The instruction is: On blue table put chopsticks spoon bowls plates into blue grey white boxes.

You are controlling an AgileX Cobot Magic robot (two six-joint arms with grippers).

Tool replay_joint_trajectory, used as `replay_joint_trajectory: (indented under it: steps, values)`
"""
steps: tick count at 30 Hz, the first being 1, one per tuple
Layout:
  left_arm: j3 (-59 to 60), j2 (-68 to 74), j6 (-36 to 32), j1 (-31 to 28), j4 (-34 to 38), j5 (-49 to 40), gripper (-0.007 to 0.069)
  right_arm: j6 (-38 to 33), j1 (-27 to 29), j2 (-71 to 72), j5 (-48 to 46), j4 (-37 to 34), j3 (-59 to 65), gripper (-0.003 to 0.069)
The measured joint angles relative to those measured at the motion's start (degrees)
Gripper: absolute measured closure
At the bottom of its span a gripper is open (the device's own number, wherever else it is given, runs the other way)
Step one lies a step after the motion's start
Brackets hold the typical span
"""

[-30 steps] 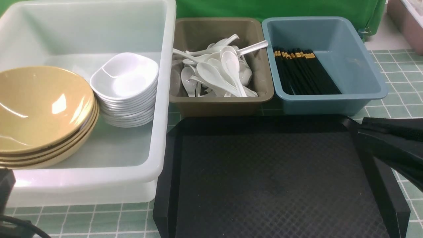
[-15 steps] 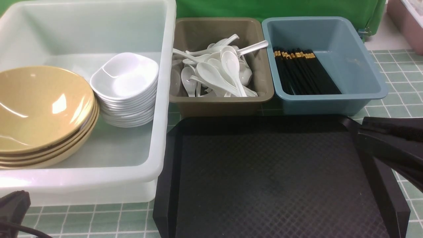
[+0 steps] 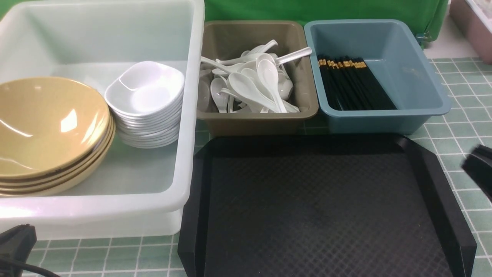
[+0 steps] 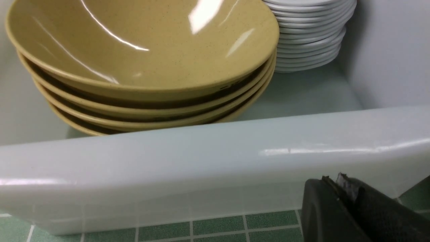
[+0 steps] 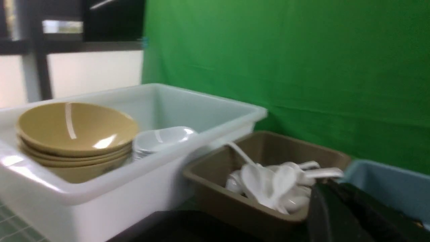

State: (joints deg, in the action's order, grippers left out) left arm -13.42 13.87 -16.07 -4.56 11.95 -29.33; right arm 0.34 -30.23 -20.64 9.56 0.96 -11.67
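Both grippers are sitting closed and holding nothing. The left gripper (image 4: 339, 188) is showing its two dark fingers pressed together, hanging just outside the near wall of the white box (image 3: 115, 207) above the blue table (image 3: 457, 127). The right gripper (image 3: 478, 169) is appearing only as a blurred dark shape at the right edge, beside the black tray (image 3: 319, 207).

Inside the white box, a stack of mustard-tan bowls (image 3: 50, 127) is sitting at the left, touching a stack of small white plates (image 3: 148, 100) to its right. The grey-brown box (image 3: 257, 119) is holding a loose heap of glossy white spoons (image 3: 253, 84), handles pointing various ways. The slate-blue box (image 3: 415, 77) is holding the black chopsticks (image 3: 353, 84), lying side by side along its left side, long axis running front to back, gold-banded ends pointing away from the robot.
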Motion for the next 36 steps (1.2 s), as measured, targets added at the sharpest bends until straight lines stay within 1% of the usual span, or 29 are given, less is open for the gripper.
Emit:
replay_joint_trajectory:
  steps: [1, 2, 3, 4, 5, 6, 7, 9, 12, 14, 17, 24, 36]
  values:
    - [0.0, 0.0, 0.0, 0.0, 0.0, 0.0, 0.0623, 0.4, 0.6, 0.5, 0.0, 0.0, 0.4, 0.0624]
    - [0.0, 0.0, 0.0, 0.0, 0.0, 0.0, 0.0623, 1.5, 2.9, 1.8, 0.0, -0.1, 2.1, 0.0624]
    - [0.0, 0.0, 0.0, 0.0, 0.0, 0.0, 0.0623, 4.2, 7.5, 5.8, -0.3, -0.1, 5.0, 0.0624]
    - [0.0, 0.0, 0.0, 0.0, 0.0, 0.0, 0.0623, 5.0, 10.3, 7.9, -0.5, -0.1, 6.4, 0.0624]
    - [0.0, 0.0, 0.0, 0.0, 0.0, 0.0, 0.0623, 5.5, 13.0, 9.5, -1.0, 0.0, 7.4, 0.0624]
    - [0.0, 0.0, 0.0, 0.0, 0.0, 0.0, 0.0623, 5.6, 13.5, 10.2, -1.2, 0.0, 7.8, 0.0624]
    - [0.0, 0.0, 0.0, 0.0, 0.0, 0.0, 0.0623, 5.9, 17.1, 12.3, -2.6, 0.4, 8.9, 0.0624]
    - [0.0, 0.0, 0.0, 0.0, 0.0, 0.0, 0.0623, 6.0, 21.4, 14.9, -5.2, 1.9, 10.4, 0.0624]
    - [0.0, 0.0, 0.0, 0.0, 0.0, 0.0, 0.0623, 6.8, 25.8, 17.1, -9.6, 2.9, 12.5, 0.0624]
    - [0.0, 0.0, 0.0, 0.0, 0.0, 0.0, 0.0623, 7.3, 27.6, 18.1, -12.7, 3.6, 13.2, 0.0624]
    - [0.0, 0.0, 0.0, 0.0, 0.0, 0.0, 0.0623, 8.8, 29.1, 20.3, -17.1, 5.6, 13.3, 0.0624]
    - [0.0, 0.0, 0.0, 0.0, 0.0, 0.0, 0.0623, 9.8, 29.3, 21.3, -26.6, 7.3, 13.3, 0.0624]
    - [0.0, 0.0, 0.0, 0.0, 0.0, 0.0, 0.0623, 9.8, 29.4, 21.3, -27.1, 7.4, 13.3, 0.0624]
